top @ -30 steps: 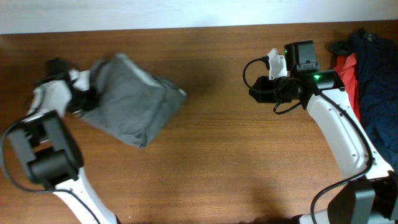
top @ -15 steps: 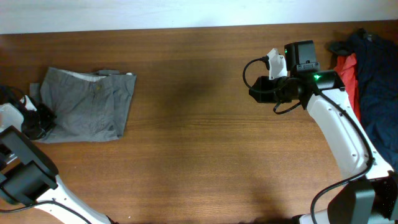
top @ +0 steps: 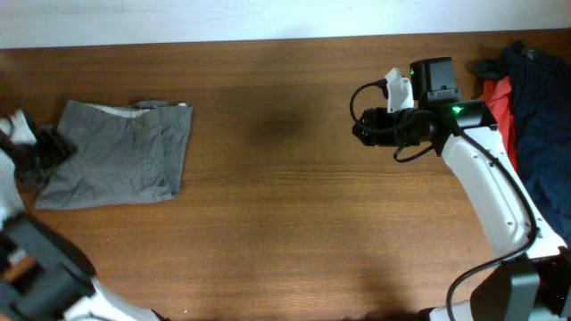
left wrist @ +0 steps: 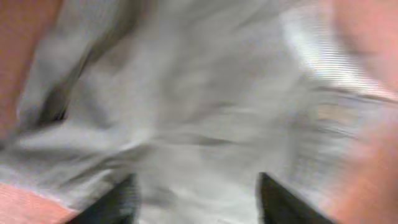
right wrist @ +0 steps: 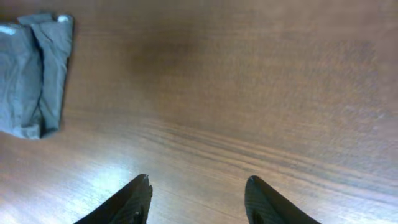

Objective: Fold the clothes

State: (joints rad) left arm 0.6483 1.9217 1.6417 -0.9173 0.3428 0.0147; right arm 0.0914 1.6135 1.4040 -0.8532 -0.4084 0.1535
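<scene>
wood table [top: 294,232], shorts [top: 120,160] near left edge

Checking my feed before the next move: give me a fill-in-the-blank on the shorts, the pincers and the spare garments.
The shorts lie at the table's ___ end.
The right pincer, jaws apart, hangs over bare ___.
Beside the navy garments lies a ___ garment.
Missing: left; wood; red.

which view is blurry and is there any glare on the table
Left wrist view: heavy motion blur, the shorts smear into grey streaks. Right wrist view: sharp, with pale glare on the table at lower left. Overhead view: sharp except for the motion-blurred left arm, and evenly lit, no harsh shadows.
</scene>
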